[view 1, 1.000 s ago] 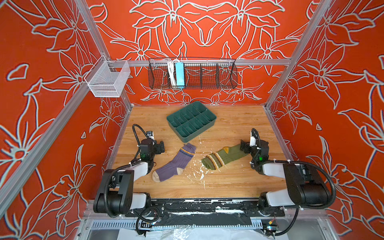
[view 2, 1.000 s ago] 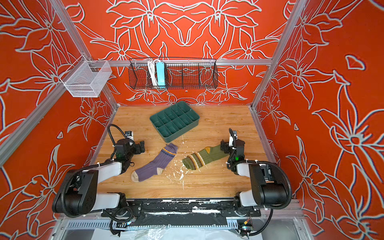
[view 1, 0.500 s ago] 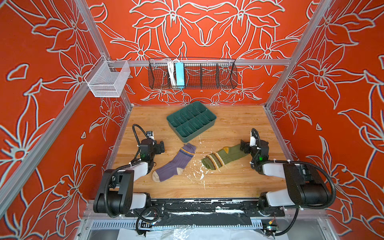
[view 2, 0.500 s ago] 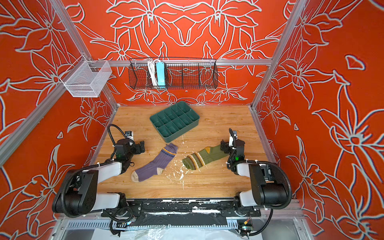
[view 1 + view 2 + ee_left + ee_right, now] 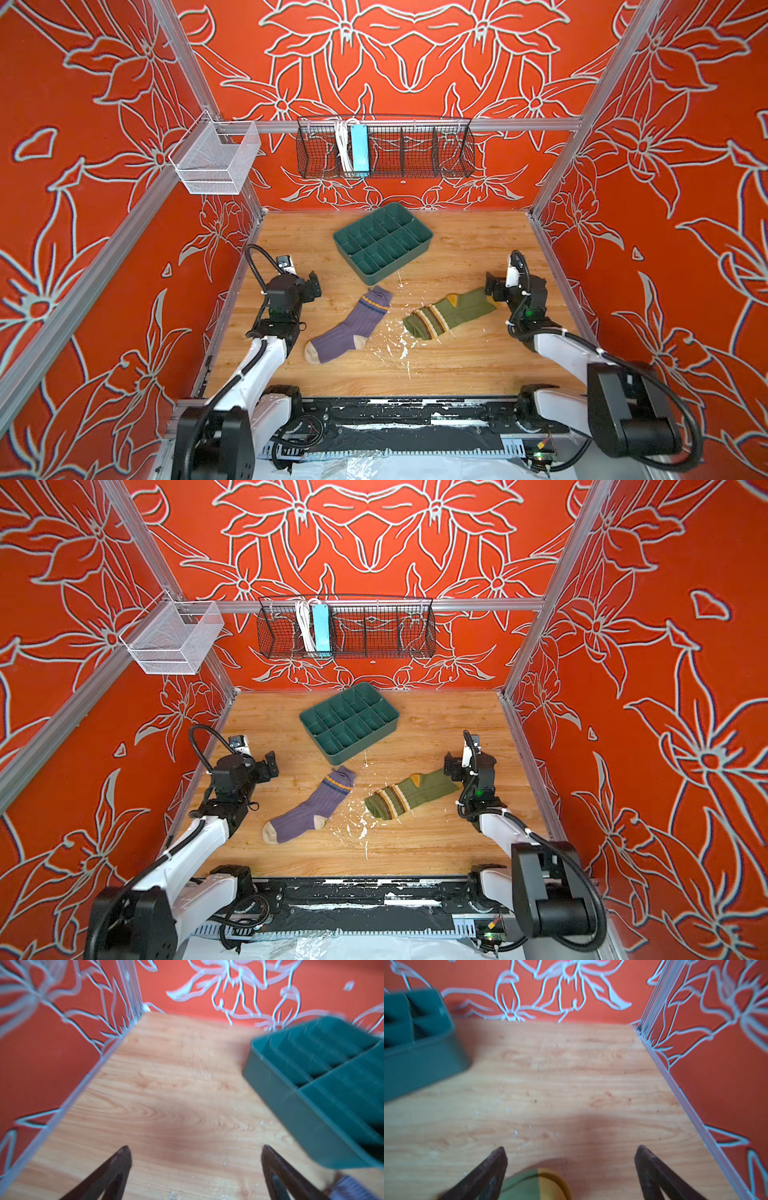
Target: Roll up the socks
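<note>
Two socks lie flat on the wooden table in both top views. The ribbed purple sock [image 5: 347,330] [image 5: 307,810] lies left of centre, its cuff toward the tray. The olive green striped sock [image 5: 451,316] [image 5: 409,796] lies right of centre. My left gripper [image 5: 316,286] [image 5: 272,764] [image 5: 195,1149] hovers open over bare wood, left of the purple sock, whose edge [image 5: 351,1188] shows in the left wrist view. My right gripper [image 5: 489,289] [image 5: 451,767] [image 5: 569,1150] is open just above the green sock's orange-tipped end [image 5: 533,1186]. Neither gripper holds anything.
A dark green divided tray [image 5: 417,249] [image 5: 353,746] [image 5: 291,1105] [image 5: 415,1064] sits behind the socks. A black wire basket [image 5: 384,145] and a white mesh basket [image 5: 216,162] hang on the walls. White flecks [image 5: 392,345] litter the wood between the socks.
</note>
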